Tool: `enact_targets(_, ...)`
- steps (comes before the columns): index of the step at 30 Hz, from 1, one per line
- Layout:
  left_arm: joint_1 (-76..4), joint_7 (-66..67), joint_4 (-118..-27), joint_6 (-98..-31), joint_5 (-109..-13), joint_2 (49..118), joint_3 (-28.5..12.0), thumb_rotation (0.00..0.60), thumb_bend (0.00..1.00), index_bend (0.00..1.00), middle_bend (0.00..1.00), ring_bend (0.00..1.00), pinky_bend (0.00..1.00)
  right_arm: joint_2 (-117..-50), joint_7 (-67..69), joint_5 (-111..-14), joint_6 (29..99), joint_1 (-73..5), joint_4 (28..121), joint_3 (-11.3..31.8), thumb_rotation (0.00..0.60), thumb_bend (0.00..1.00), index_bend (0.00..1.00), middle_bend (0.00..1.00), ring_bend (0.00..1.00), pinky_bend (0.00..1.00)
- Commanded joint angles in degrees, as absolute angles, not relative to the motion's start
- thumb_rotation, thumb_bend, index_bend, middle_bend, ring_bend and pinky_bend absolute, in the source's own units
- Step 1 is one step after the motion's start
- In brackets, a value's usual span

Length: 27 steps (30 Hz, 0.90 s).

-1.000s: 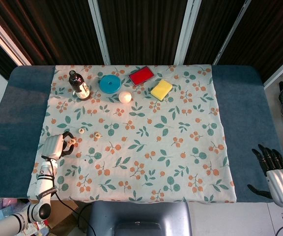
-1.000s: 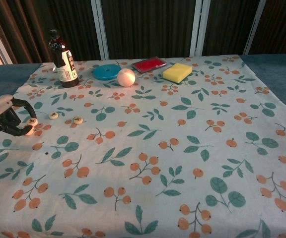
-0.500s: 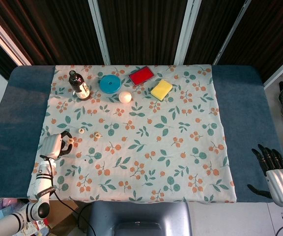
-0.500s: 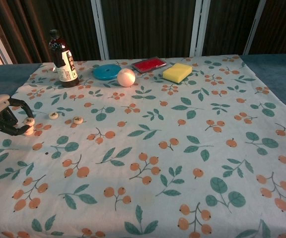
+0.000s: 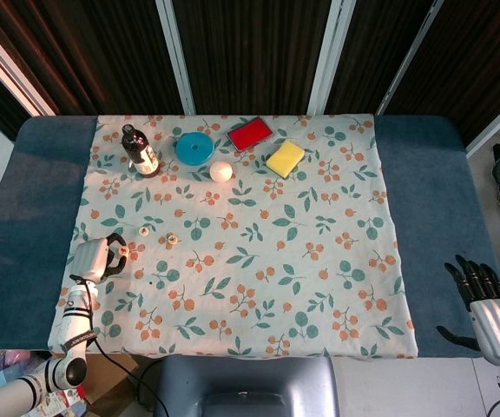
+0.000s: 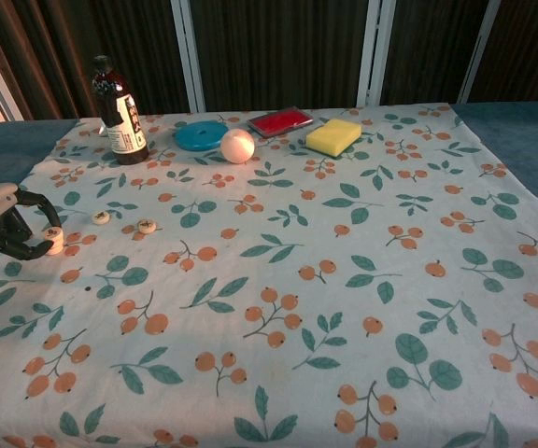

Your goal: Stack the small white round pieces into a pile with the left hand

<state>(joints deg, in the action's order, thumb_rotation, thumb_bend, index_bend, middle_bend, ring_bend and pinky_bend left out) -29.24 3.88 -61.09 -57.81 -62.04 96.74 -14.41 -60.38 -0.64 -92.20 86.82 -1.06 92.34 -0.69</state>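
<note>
A short pile of small white round pieces [image 6: 54, 241] stands near the left edge of the cloth, also visible as the pile [image 5: 121, 253] in the head view. My left hand [image 6: 3, 224] sits just left of it. Its fingers [image 6: 35, 198] curve in an arc around the pile, and its upper piece is pinched between them. Two more white pieces lie flat to the right: one piece [image 6: 101, 217] and another piece [image 6: 146, 225]. My right hand [image 5: 490, 309] hangs off the table's lower right corner with its fingers spread and nothing in it.
At the back stand a dark bottle [image 6: 120, 112], a blue lid [image 6: 200, 136], a white ball [image 6: 237, 146], a red flat block [image 6: 282, 121] and a yellow sponge [image 6: 333, 137]. The floral cloth [image 6: 297, 280] covers the blue table.
The left hand set the piece it held onto the one below and still holds it. The right hand stayed still.
</note>
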Motion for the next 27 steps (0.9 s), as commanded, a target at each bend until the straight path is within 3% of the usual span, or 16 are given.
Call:
enact_targets(1, -29.24, 3.76, -61.01, -57.88, -62.08, 96.68, -14.44, 0.6, 0.41, 0.43, 1.0, 1.0, 1.0, -60.4, -0.72, -92.22, 86.76, -1.08, 92.36, -0.72, 0.6, 0.12, 0.0, 0.0, 0.0, 0.0)
enact_targets(20, -29.11, 2.26, -63.38, -60.0, -63.93, 96.2, -14.43, 0.6, 0.41, 0.35, 1.0, 1.0, 1.0, -60.42, -0.71, -92.27, 86.98, -1.01, 92.45, -0.68, 0.6, 0.12, 0.0, 0.0, 0.0, 0.0)
enact_targets(27, -31.97, 6.02, -64.83, -62.63, -63.47, 100.54, -16.88, 0.6, 0.4, 0.34, 1.0, 1.0, 1.0, -60.24, -0.29, -92.49, 86.86, -1.13, 92.4, -0.77, 0.6, 0.12, 0.0, 0.0, 0.0, 0.0)
